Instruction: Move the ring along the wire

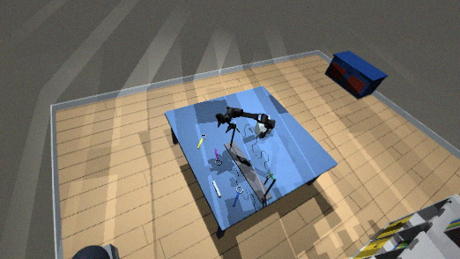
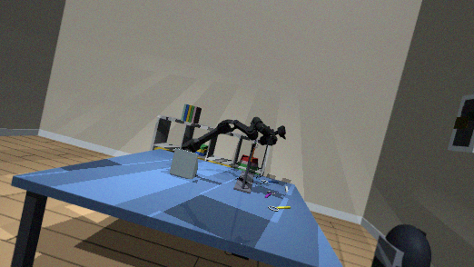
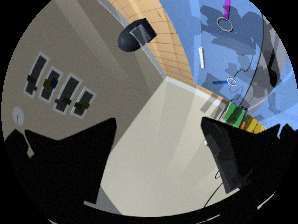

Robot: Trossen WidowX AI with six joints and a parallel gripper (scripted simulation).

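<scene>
One small loop, apparently the ring (image 1: 270, 175), hangs at the green part (image 1: 272, 177) by the far post (image 1: 268, 189); its handle is unclear. The gripper (image 1: 224, 124) (image 2: 276, 135) (image 3: 160, 121), spread wide, is well apart, beside the near post (image 1: 233, 137) (image 2: 248, 169).

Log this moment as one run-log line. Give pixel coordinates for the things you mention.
pincer (image 1: 225, 123) (image 2: 276, 135) (image 3: 160, 121): open, nothing between fingers | height: raised above blue table (image 1: 300, 145) (image 2: 113, 188) (image 3: 180, 15) | yellow handle (image 1: 200, 144) (image 2: 284, 207): lying on table | orange-handled ring: position unclear
</scene>
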